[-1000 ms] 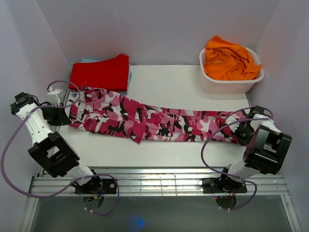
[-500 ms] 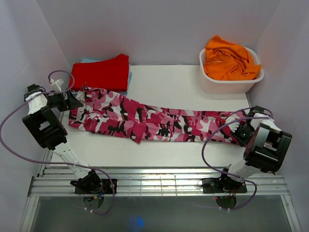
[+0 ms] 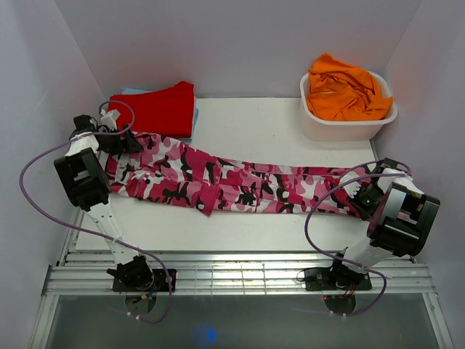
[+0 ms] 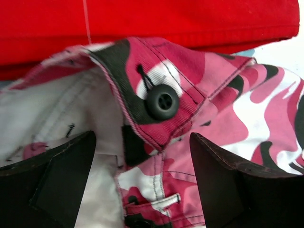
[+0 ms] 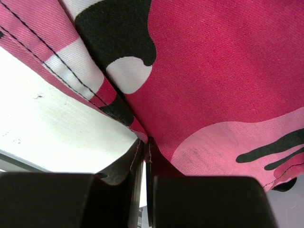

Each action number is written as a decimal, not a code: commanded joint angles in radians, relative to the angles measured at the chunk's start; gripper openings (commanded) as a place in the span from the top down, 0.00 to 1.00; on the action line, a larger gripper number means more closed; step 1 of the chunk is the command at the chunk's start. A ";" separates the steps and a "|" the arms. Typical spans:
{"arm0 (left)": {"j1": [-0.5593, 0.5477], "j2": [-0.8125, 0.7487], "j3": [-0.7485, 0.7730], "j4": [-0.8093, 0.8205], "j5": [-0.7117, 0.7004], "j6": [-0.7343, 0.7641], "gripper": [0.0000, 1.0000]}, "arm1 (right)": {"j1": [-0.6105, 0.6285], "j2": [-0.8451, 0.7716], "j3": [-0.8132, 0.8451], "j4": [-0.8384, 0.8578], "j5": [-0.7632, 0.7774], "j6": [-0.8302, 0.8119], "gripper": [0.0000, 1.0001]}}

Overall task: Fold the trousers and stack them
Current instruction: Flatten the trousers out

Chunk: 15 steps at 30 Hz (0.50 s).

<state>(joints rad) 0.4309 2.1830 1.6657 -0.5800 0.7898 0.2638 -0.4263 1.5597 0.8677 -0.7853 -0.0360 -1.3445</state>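
The camouflage trousers (image 3: 225,182) lie stretched flat across the table, waist at the left and leg ends at the right. My left gripper (image 3: 131,143) hovers open at the far corner of the waist. In the left wrist view the left gripper (image 4: 142,142) straddles the waistband, and the black button (image 4: 162,102) sits just beyond the fingers (image 4: 52,175) with nothing gripped. My right gripper (image 3: 360,198) is shut on the leg hem of the trousers (image 5: 213,71), with cloth draped over the pinch point of the right gripper (image 5: 146,142).
A folded red garment (image 3: 156,109) lies at the back left, touching the waist, and fills the top of the left wrist view (image 4: 142,19). A white tub (image 3: 349,125) holding an orange garment (image 3: 341,91) stands at the back right. Walls close in on both sides.
My left gripper has opened and swung from the near-left edge of the waist to its far corner by the red garment. The right arm and the trouser legs have stayed put.
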 commanded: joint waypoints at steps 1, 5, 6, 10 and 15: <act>0.012 -0.055 0.000 0.082 -0.020 -0.005 0.10 | -0.006 0.014 0.016 -0.034 -0.012 -0.091 0.92; 0.014 -0.046 0.012 -0.004 0.103 0.058 0.11 | -0.006 0.005 0.016 -0.037 -0.008 -0.093 0.92; 0.014 -0.029 0.029 -0.041 0.135 0.066 0.13 | -0.006 0.003 0.016 -0.037 -0.007 -0.094 0.92; 0.014 0.023 0.091 -0.171 0.258 0.127 0.26 | -0.006 -0.001 0.025 -0.035 -0.008 -0.096 0.92; 0.014 0.012 0.127 -0.226 0.261 0.115 0.66 | -0.006 0.002 0.034 -0.032 -0.008 -0.087 0.92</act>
<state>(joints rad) 0.4438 2.2078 1.7252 -0.7197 0.9791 0.3599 -0.4263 1.5597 0.8696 -0.7860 -0.0364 -1.3437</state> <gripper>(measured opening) 0.455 0.084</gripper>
